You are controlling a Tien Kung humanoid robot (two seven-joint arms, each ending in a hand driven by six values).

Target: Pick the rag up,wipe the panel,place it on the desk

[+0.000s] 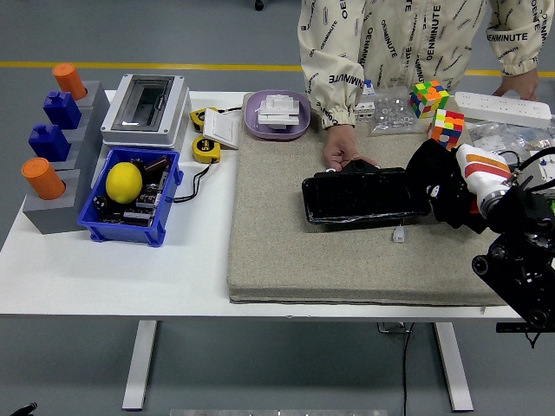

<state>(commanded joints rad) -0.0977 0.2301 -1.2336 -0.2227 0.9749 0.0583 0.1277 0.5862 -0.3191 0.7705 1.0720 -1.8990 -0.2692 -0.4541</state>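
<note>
One hand, the right hand [464, 186], is closed around the black rag [440, 178] at the right end of the panel [364, 198]. Panel lies flat on the grey mat [286, 251], long axis left-right; person's hand [345, 154] touches its far edge. Bare mat along near edge, worktop [113, 273] free front-left.

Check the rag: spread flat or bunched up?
Bunched. The black rag sits crumpled in the right hand at the right end of the panel, not spread over it.
</note>
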